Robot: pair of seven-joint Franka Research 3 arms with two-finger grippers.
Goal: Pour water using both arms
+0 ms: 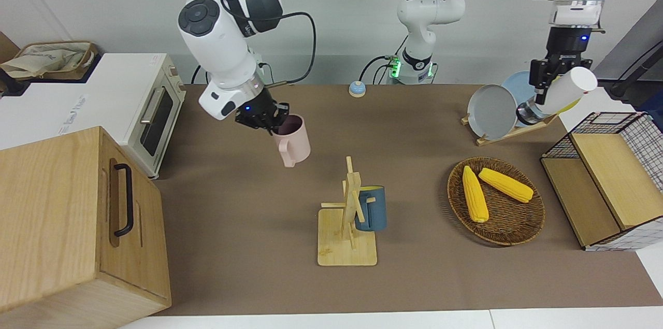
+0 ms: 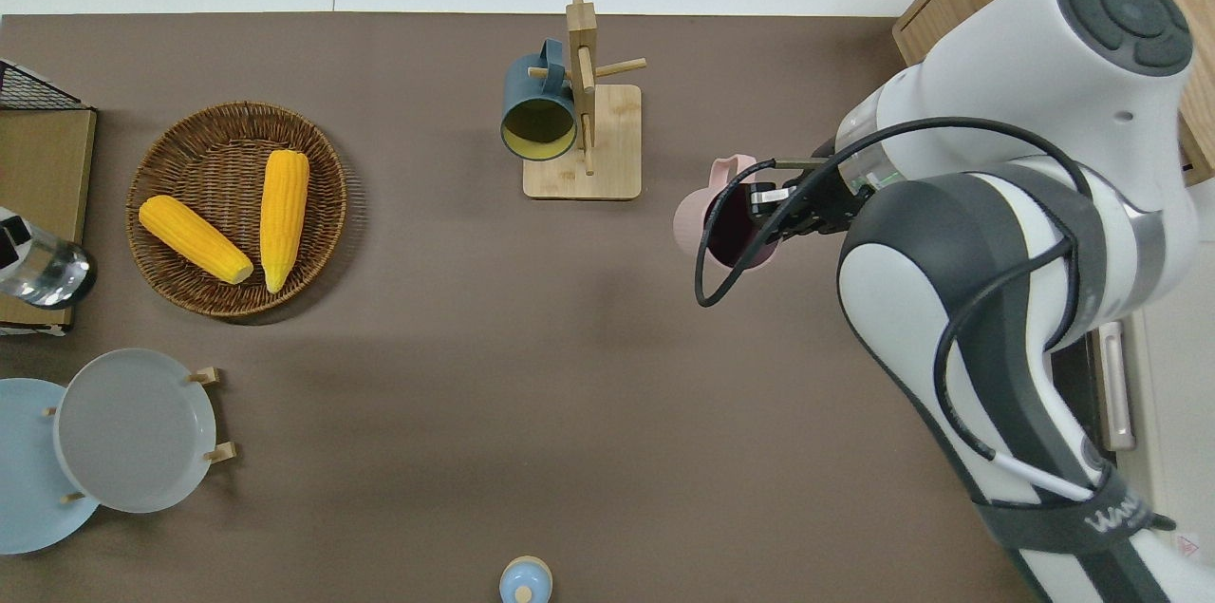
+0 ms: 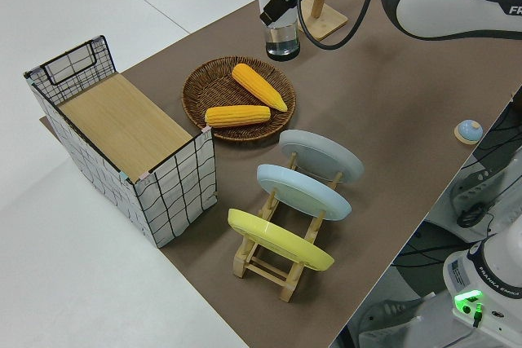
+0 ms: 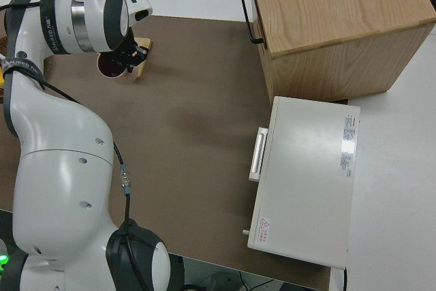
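My right gripper (image 1: 273, 123) is shut on the rim of a pink mug (image 1: 294, 143), which hangs tilted in the air. In the overhead view the mug (image 2: 691, 225) and that gripper (image 2: 771, 204) are over bare mat beside the mug tree. The right side view shows the mug (image 4: 109, 67) too. My left gripper (image 1: 544, 84) is shut on a white bottle (image 1: 564, 89) with a clear end, held tilted. From overhead the bottle (image 2: 43, 273) is over the edge of the wire crate. In the left side view the bottle (image 3: 276, 6) hangs above the table. Water is hidden.
A wooden mug tree (image 1: 348, 225) carries a blue mug (image 1: 374, 208). A wicker tray (image 1: 510, 233) holds two corn cobs. A plate rack (image 3: 277, 262), a wire crate (image 1: 611, 184), a toaster oven (image 1: 150, 111) and a wooden box (image 1: 67, 220) line the table's ends. A small blue button (image 1: 356, 88) sits near the robots.
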